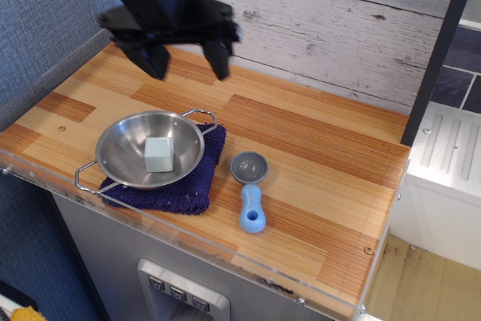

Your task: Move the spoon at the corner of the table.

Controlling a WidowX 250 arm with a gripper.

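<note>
The spoon lies flat on the wooden table, near the front edge. Its round grey bowl points to the back and its light-blue handle with a hole points to the front. My black gripper hangs above the back left of the table, well apart from the spoon. Its two fingers are spread wide and hold nothing. It looks a little blurred.
A steel two-handled bowl with a pale cube in it sits on a dark blue cloth, just left of the spoon. A white plank wall runs along the back. A clear acrylic rim lines the front edge.
</note>
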